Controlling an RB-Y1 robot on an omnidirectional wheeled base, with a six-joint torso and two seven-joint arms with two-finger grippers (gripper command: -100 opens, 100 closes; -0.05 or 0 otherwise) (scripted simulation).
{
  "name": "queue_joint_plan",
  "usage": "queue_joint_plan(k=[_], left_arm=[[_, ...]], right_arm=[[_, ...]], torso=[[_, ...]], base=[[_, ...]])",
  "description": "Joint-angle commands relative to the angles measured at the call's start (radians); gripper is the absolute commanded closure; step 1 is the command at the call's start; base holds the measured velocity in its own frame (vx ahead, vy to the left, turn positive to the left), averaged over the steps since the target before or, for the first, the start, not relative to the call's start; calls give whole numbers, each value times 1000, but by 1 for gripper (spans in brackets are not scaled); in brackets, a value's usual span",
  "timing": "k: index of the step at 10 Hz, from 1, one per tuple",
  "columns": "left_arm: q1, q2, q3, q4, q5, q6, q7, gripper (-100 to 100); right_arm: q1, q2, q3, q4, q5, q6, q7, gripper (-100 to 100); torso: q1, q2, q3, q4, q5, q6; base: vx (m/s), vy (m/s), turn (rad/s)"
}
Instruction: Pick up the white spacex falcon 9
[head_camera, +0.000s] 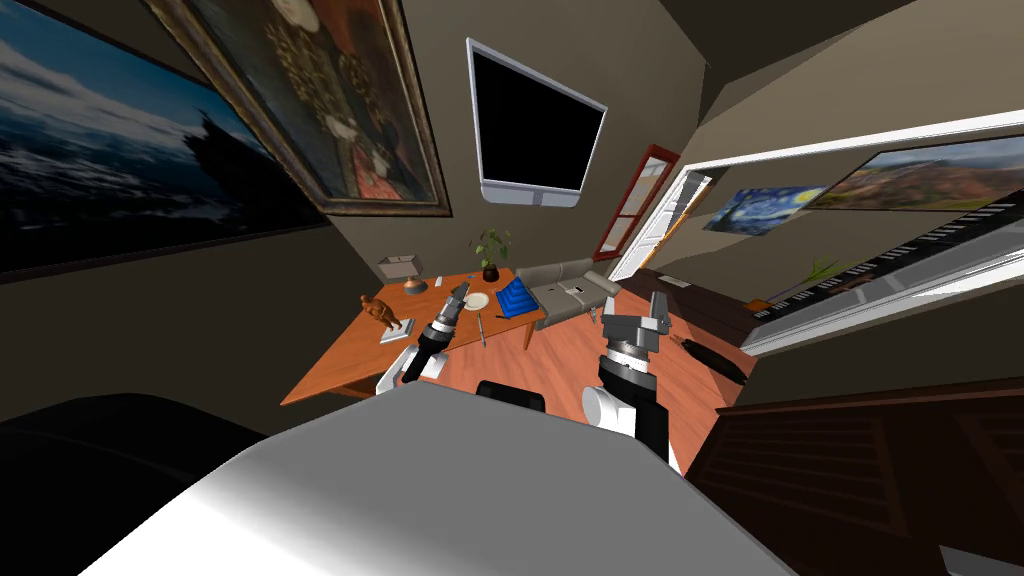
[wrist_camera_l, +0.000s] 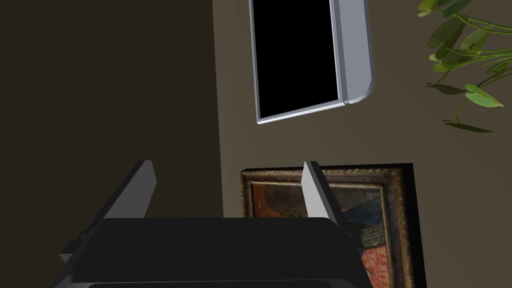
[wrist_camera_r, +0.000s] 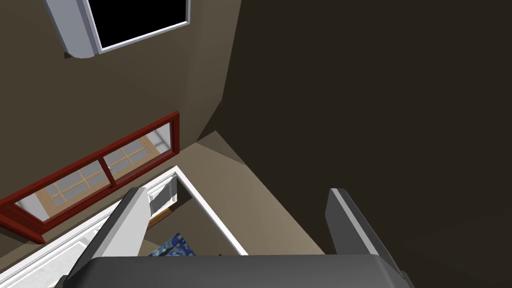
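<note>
**Both tools open and empty; the rocket lies on the table**

Head view, with the wrist views for finger detail. Your left tool (head_camera: 461, 291) hangs over the far part of the orange-brown wooden table (head_camera: 340, 365) and points away from you. In the left wrist view its fingers (wrist_camera_l: 143, 186) stand well apart with nothing between them. Your right tool (head_camera: 640, 312) is raised to the right of the table, above the wooden floor (head_camera: 690, 400). In the right wrist view its fingers (wrist_camera_r: 134, 214) are likewise spread and empty.

The white Falcon 9 (head_camera: 481, 329) appears as a slim pale rod lying flat on the table near its right edge. It sits just right of your left forearm, nearer to you than the plate (head_camera: 477, 300), and near the blue ridged object (head_camera: 515, 298). Neither tool touches it.

Also on the table:
- a brown figurine (head_camera: 380, 311) on a pale base, at the left edge
- a lamp (head_camera: 402, 270), at the far left
- a potted plant (head_camera: 490, 254), at the far edge

A grey sofa (head_camera: 570, 287) stands beyond the table. A dark elongated object (head_camera: 712, 359) lies on the floor to the right of your right tool.
</note>
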Motion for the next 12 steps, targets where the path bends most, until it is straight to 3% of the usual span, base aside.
queue_joint_plan(k=[1,2,3,4,5,6,7,8,10,11,12], left_arm=[[-9,13,5,19,-32,-2,-16,-100],[-23,35,10,56,-70,-10,-49,-100],[-23,35,10,56,-88,-10,-49,-100],[-36,58,15,96,-124,-18,-84,-100],[-36,58,15,96,-146,-18,-84,-100],[-50,81,19,136,-179,-26,-121,-100],[-50,81,19,138,-207,-26,-121,-100],[-65,106,24,181,-238,-36,-159,-100],[-65,106,24,181,-270,-36,-159,-100],[-79,131,29,225,-311,-46,-198,-100],[-79,131,29,225,-335,-46,-198,-100]], right_arm=[[0,0,0,0,0,0,0,0],[0,0,0,0,0,0,0,0],[0,0,0,0,0,0,0,0],[0,0,0,0,0,0,0,0],[0,0,0,0,0,0,0,0],[0,0,0,0,0,0,0,0],[0,0,0,0,0,0,0,0],[0,0,0,0,0,0,0,0],[0,0,0,0,0,0,0,0],[0,0,0,0,0,0,0,0],[0,0,0,0,0,0,0,0]], torso=[[0,0,0,0,0,0],[0,0,0,0,0,0],[0,0,0,0,0,0],[0,0,0,0,0,-1],[0,0,0,0,0,0],[0,0,0,0,0,0],[0,0,0,0,0,0],[0,0,0,0,0,-1],[0,-1,0,0,0,0],[-1,-1,0,0,0,-1],[-1,-1,0,0,0,0]], base=[[-11,27,-67],[-14,31,-138],[-16,31,-65],[-18,28,-118],[-14,24,-79],[-15,25,-168],[-15,26,-82],[-17,25,-131],[-9,17,-49],[-7,11,-193],[-10,19,-95]])
